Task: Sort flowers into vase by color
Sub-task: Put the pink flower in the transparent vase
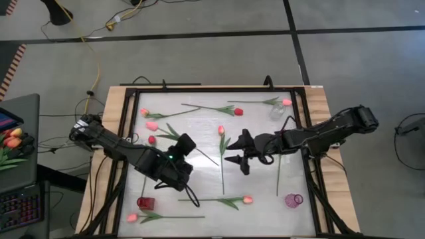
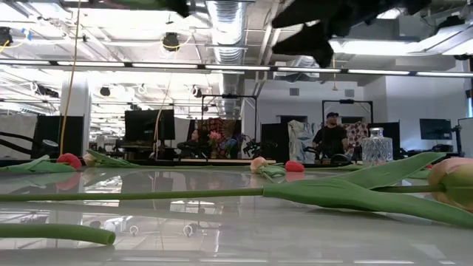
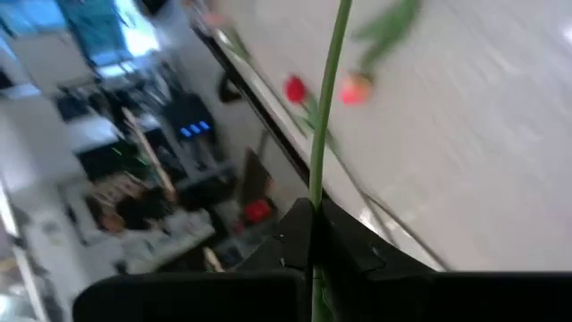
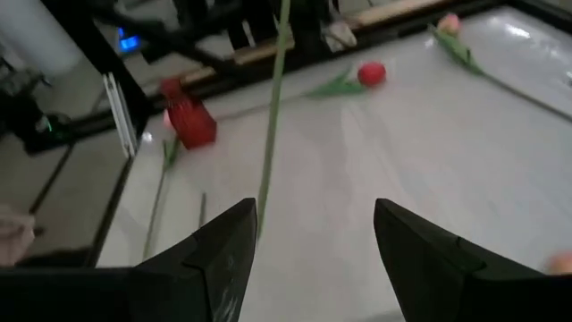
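Tulips [image 1: 222, 199]: approx. all loose on bench [image 1: 259, 133], none in vases yet. Left gripper [image 3: 315, 224]: fingers clamped on one stem [image 3: 326, 107], mid-bench. Right gripper [image 4: 313, 241]: fingers apart, empty, bench ctr.

Floor: grey concrete [image 1: 199, 53], crossed by dark seams — a yellow cable [image 1: 80, 33] trails over it from above the tabletop.
Tabletop: glossy white surface [image 1: 199, 133] in a black frame, wooden edges [image 1: 113, 106] at the sides.
Ceiling: open, with silver ducts [image 2: 229, 22] and long strip lights [image 2: 170, 66].
Far room: dark monitors [image 2: 144, 124] and racks — a person [image 2: 330, 137] stands beyond the tabletop.
Left side: a desk with a keyboard [image 1: 20, 209].
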`<state>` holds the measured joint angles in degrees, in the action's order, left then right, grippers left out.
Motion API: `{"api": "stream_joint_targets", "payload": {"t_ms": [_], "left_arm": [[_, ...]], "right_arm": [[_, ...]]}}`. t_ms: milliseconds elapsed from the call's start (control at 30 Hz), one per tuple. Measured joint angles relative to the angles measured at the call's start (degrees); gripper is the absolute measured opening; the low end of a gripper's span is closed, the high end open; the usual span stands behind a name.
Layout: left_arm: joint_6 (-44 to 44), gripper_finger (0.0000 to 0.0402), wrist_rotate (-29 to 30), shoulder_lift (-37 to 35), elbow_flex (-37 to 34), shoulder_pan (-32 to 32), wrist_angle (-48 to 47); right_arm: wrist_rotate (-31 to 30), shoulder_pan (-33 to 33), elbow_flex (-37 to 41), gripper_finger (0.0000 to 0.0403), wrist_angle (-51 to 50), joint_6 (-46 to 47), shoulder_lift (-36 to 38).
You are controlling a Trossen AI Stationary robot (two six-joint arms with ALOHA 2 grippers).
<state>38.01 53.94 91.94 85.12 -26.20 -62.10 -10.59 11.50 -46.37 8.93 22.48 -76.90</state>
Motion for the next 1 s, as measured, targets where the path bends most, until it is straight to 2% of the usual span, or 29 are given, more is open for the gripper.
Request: {"api": "stream_joint_targets", "payload": {"t_ms": [100, 200, 467, 800, 1000], "left_arm": [[8.2, 0.0000, 0.2, 0.0, 0.0, 0.4, 6.9], [14.3, 0.0000, -0.2, 0.0, 0.0, 0.8, 9.8], [22.1, 0.0000, -4.5, 0.5, 0.0, 2.5, 15.0], [34.1, 0.0000, 2.6, 5.6, 0.0, 4.2, 23.2], [38.8, 0.0000, 3.6, 7.6, 0.0, 5.0, 26.5]], "right_arm": [[0.0, -0.1, 0.0, 0.0254, 6.1, -0.3, -1.9], [0.5, 0.0, 0.0, 0.0254, 7.7, -0.5, -2.2], [1.3, 0.0, 0.0, 0.0254, 11.9, -3.0, -2.2], [3.1, -0.4, 0.0, 0.0254, 13.5, -5.9, -4.4], [2.7, -0.4, 0.0, 0.0254, 13.5, -7.8, -5.0]]}}
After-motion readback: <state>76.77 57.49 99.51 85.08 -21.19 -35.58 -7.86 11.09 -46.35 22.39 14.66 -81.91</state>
